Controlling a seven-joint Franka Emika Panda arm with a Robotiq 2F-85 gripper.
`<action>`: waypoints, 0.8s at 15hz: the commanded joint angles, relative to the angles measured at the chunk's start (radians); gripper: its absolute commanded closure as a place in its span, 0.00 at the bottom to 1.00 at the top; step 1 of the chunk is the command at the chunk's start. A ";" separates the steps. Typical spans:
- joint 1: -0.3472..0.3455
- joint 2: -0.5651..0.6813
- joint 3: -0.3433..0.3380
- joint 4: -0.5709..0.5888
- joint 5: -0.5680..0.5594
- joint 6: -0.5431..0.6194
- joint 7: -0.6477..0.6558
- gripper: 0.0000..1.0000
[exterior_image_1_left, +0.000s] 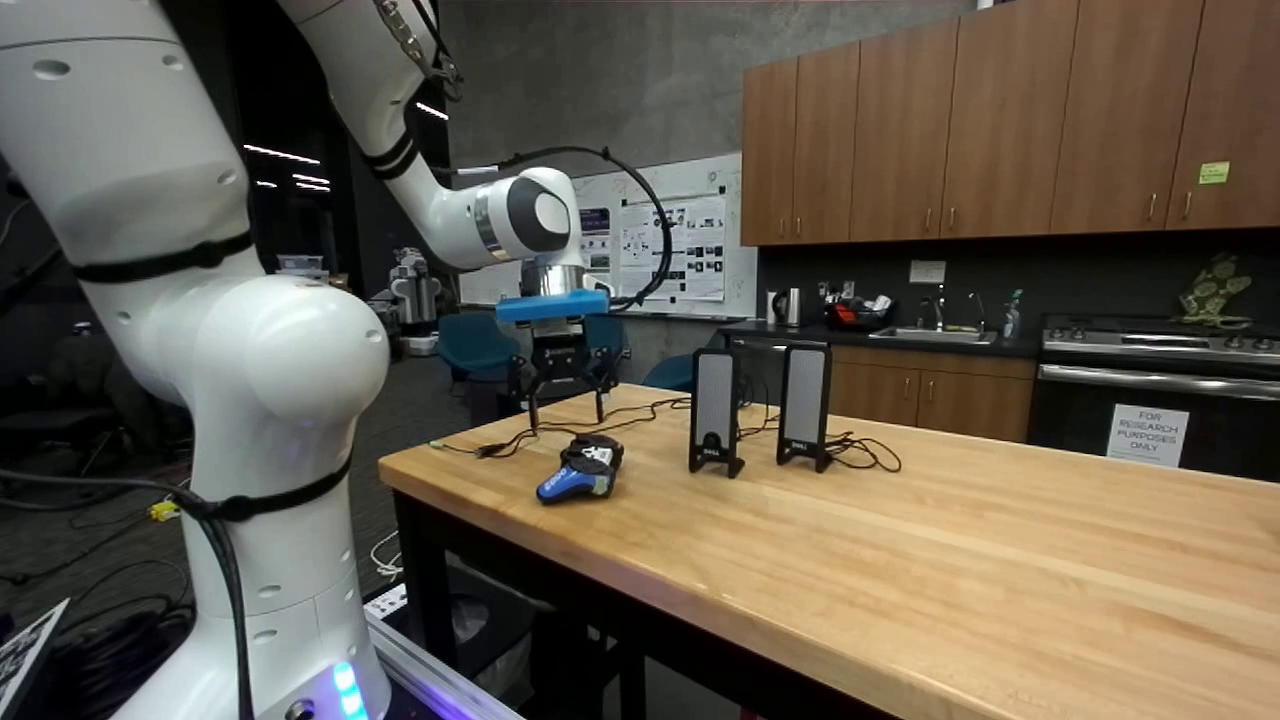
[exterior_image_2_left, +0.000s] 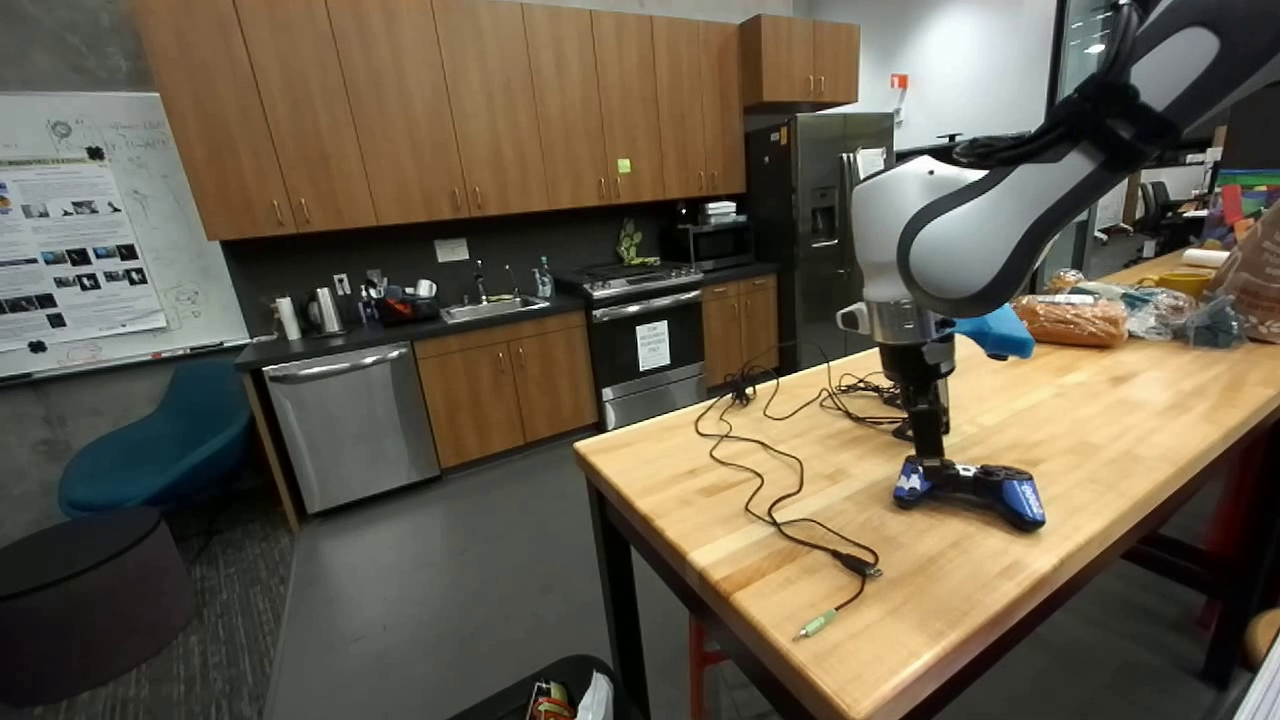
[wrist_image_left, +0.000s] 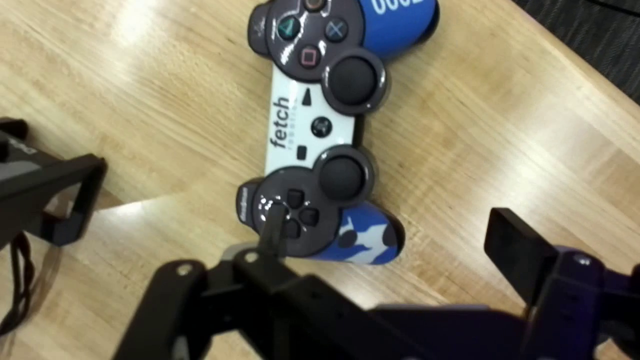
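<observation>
A game controller with blue grips, dark button pads and a white middle lies on the wooden table; it shows in both exterior views (exterior_image_1_left: 585, 468) (exterior_image_2_left: 1008, 490) and the wrist view (wrist_image_left: 312, 125). My gripper shows in the exterior views (exterior_image_1_left: 567, 415) (exterior_image_2_left: 932, 465) and the wrist view (wrist_image_left: 387, 225). It points down with its fingers wide apart and nothing between them. It is nearest to the controller's camouflage-patterned grip. In the wrist view one finger overlaps the direction pad. Whether it touches the controller cannot be told.
Two grey-and-black speakers (exterior_image_1_left: 714, 408) (exterior_image_1_left: 805, 403) stand on the table (exterior_image_1_left: 1000, 560). Black cables run along the table to a plug (exterior_image_2_left: 858, 564) and a green jack (exterior_image_2_left: 818, 624). Bagged goods (exterior_image_2_left: 1075, 320) lie at the table's far end. The controller is near a table edge.
</observation>
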 joint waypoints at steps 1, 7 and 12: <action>0.043 -0.023 0.043 0.009 -0.015 -0.026 0.060 0.00; 0.106 0.011 0.071 0.016 0.029 -0.021 0.075 0.00; 0.131 0.061 0.086 0.020 0.127 0.016 0.153 0.00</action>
